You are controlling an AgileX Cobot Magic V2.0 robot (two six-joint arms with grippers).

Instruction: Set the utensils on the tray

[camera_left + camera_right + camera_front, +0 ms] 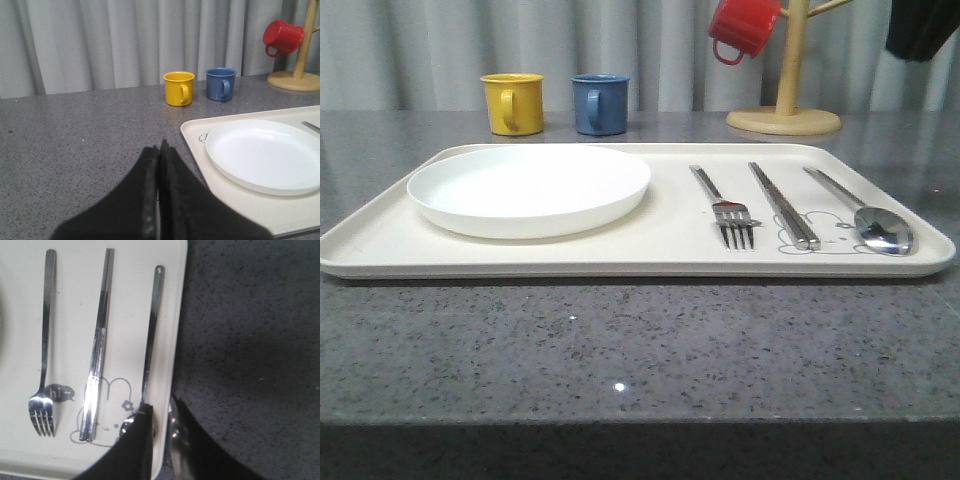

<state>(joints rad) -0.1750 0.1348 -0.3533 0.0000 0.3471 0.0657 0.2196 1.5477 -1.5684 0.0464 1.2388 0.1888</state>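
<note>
The cream tray (660,252) lies across the grey table. On its right half lie the utensils side by side: fork (725,205), chopsticks (783,205) and spoon (865,215), the last two over the rabbit drawing. From above, the right wrist view shows the fork (45,340), chopsticks (100,330) and spoon (152,325) on the tray (72,295). My right gripper (160,407) hangs over the tray's edge by the spoon's bowl, slightly open and holding nothing; one finger hides part of the bowl. My left gripper (159,147) is shut and empty over the bare table beside the tray (235,200).
A white round plate (528,188) fills the tray's left half. Behind the tray stand a yellow mug (513,103) and a blue mug (600,104). A red mug (743,27) hangs on a wooden mug tree (790,70) at the back right. Grey curtains close the back.
</note>
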